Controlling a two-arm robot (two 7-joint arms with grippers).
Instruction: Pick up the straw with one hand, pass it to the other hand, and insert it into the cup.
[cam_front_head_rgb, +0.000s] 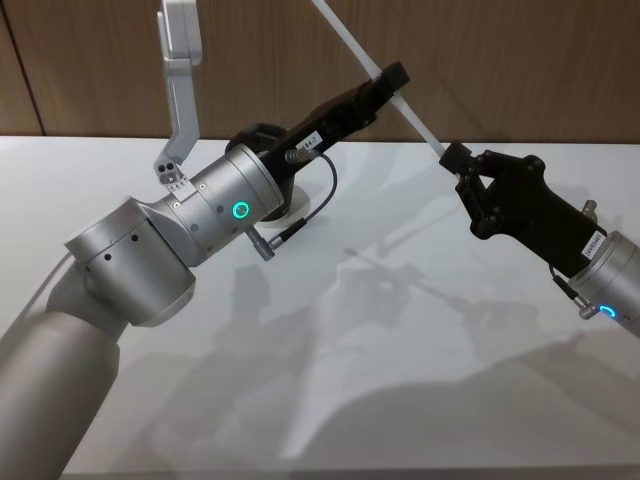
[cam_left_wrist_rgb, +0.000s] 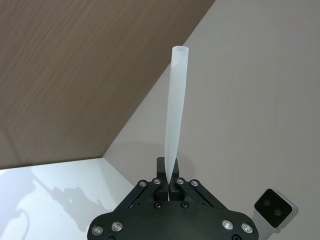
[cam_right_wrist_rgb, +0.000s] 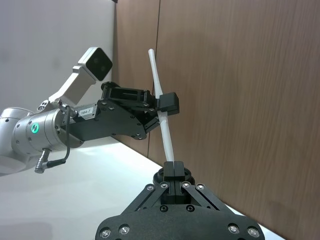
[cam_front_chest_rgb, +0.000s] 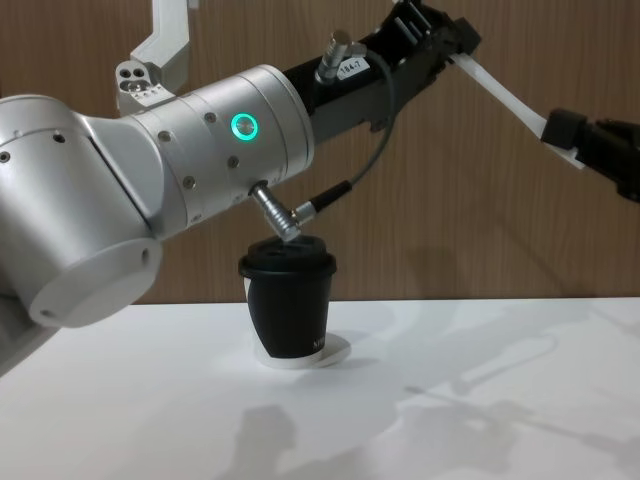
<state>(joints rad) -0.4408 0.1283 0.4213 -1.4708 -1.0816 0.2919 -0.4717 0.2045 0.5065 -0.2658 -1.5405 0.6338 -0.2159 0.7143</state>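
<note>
The white straw (cam_front_head_rgb: 420, 125) hangs slanted in the air above the table, held by both grippers. My left gripper (cam_front_head_rgb: 392, 78), on the silver wrist with the green ring, is shut on its middle part, and the same grip appears in the left wrist view (cam_left_wrist_rgb: 170, 187) and the chest view (cam_front_chest_rgb: 455, 45). My right gripper (cam_front_head_rgb: 455, 160) is shut on the straw's lower end (cam_right_wrist_rgb: 167, 135), fingers pressed together (cam_right_wrist_rgb: 173, 170). The black lidded cup (cam_front_chest_rgb: 290, 305) stands upright on the table below the left forearm, partly hidden by the arm in the head view (cam_front_head_rgb: 262, 135).
The white table (cam_front_head_rgb: 400, 330) spreads out in front and to the right of the cup. A brown wood-panel wall (cam_front_head_rgb: 520, 70) stands behind it. The left arm's silver elbow (cam_front_head_rgb: 130, 260) fills the near left.
</note>
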